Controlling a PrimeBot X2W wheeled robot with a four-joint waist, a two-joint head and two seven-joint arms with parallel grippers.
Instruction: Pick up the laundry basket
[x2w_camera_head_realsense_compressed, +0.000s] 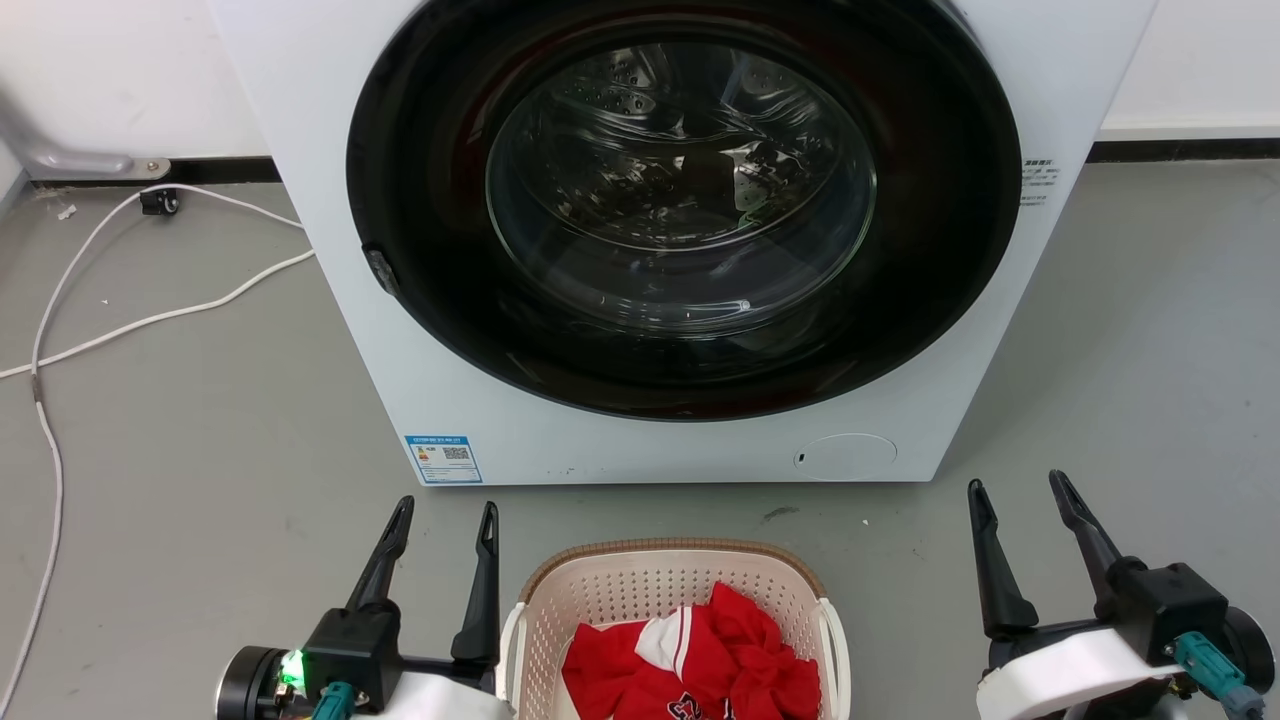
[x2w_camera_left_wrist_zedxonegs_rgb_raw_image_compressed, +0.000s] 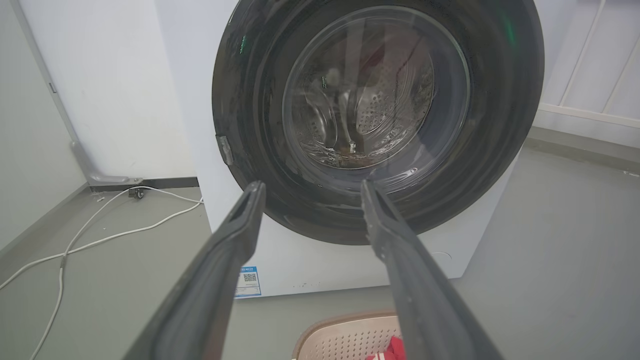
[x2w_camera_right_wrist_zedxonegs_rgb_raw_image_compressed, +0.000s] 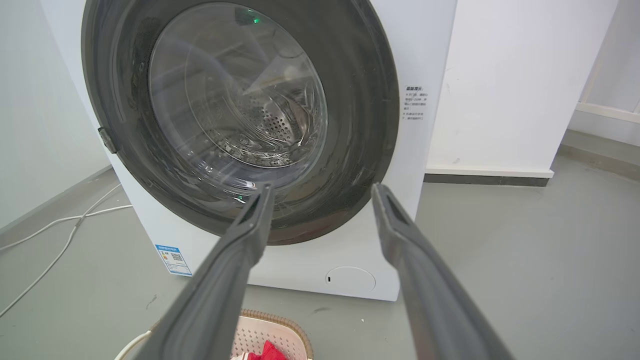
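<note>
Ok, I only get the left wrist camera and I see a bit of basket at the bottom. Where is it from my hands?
Observer: On the floor, in front of the robot. The laundry basket lies between the left hand and the right hand, nearer the left.
Operator: Is the right hand grabbing it?
Observer: No, the right hand is open and well apart from it.
Operator: What's inside?
Observer: Bunched red and white clothing.
</note>
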